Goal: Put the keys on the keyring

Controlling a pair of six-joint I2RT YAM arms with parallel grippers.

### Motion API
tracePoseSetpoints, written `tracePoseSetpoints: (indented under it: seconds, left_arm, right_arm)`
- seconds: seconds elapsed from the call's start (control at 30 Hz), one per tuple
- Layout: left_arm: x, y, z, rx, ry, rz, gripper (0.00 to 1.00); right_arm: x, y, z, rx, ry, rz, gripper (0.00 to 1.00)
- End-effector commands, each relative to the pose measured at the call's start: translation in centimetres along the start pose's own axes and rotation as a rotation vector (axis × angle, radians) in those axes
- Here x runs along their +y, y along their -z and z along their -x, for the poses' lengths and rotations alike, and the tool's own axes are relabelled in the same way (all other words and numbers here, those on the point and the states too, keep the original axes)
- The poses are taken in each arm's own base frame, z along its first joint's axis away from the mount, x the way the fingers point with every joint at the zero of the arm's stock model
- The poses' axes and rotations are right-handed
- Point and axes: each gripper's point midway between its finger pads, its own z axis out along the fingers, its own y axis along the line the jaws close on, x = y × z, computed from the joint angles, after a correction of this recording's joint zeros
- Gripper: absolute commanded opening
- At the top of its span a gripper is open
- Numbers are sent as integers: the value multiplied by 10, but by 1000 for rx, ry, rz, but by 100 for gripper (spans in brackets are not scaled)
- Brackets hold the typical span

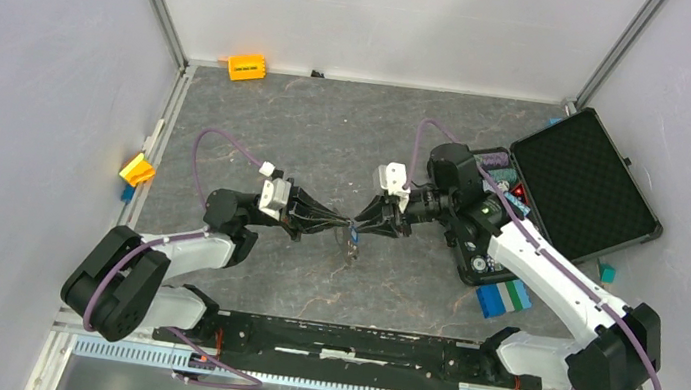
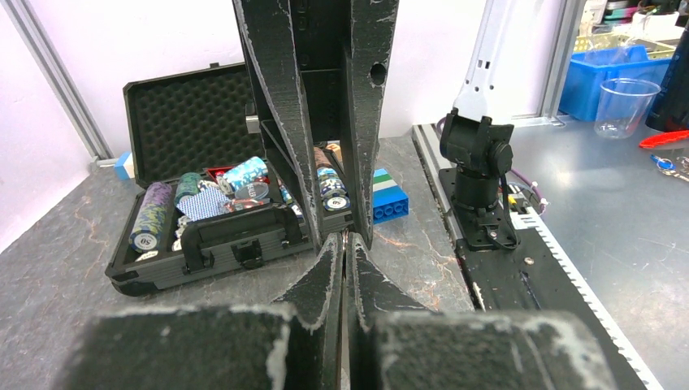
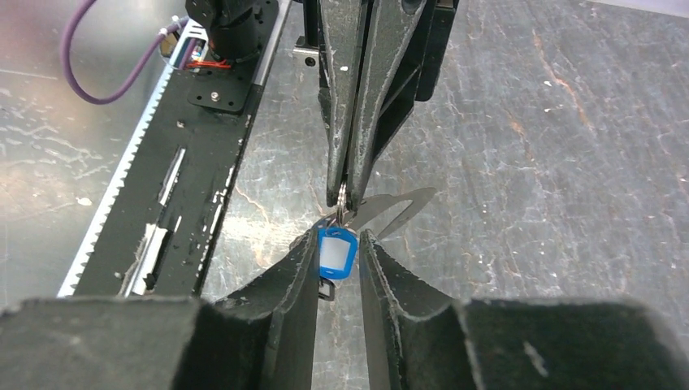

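Observation:
My left gripper [image 1: 347, 227] and right gripper [image 1: 365, 226] meet tip to tip above the middle of the table. In the right wrist view the left gripper [image 3: 341, 195] comes from above, shut on the thin edge of the flat grey keyring [image 3: 392, 208], which sticks out to the right. A key's bright blue tag [image 3: 335, 253] hangs from that spot between my right gripper's [image 3: 338, 233] fingers, which stand slightly apart around it. A small dark piece [image 3: 325, 290] hangs under the tag. In the top view the keys [image 1: 353, 246] dangle below the tips. The left wrist view shows the left gripper [image 2: 347, 240] closed on a thin pale sliver.
An open black case [image 1: 585, 186] of poker chips lies at the right, also in the left wrist view [image 2: 203, 236]. A blue-and-white block [image 1: 503, 299] lies in front of it. An orange block [image 1: 246, 67] is at the back, a yellow piece [image 1: 137, 169] at the left wall. The black base rail [image 1: 332, 340] runs along the near edge.

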Motion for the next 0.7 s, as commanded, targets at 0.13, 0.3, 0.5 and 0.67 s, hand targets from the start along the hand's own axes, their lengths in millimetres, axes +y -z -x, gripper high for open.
tracePoseSetpoints:
  seconds: [0.13, 0.3, 0.5, 0.67]
  left_arm:
    - [3, -5, 26, -63, -73, -9, 2]
    - [2, -5, 24, -60, -72, -9, 2]
    - [3, -5, 23, -59, -69, -8, 2]
    - [2, -4, 17, -46, -61, -15, 2]
  right_arm:
    - [0, -6, 23, -68, 14, 33, 25]
    - [1, -8, 21, -66, 9, 38, 22]
    - [0, -10, 17, -57, 4, 34, 10]
    - [-5, -6, 22, -40, 25, 3, 0]
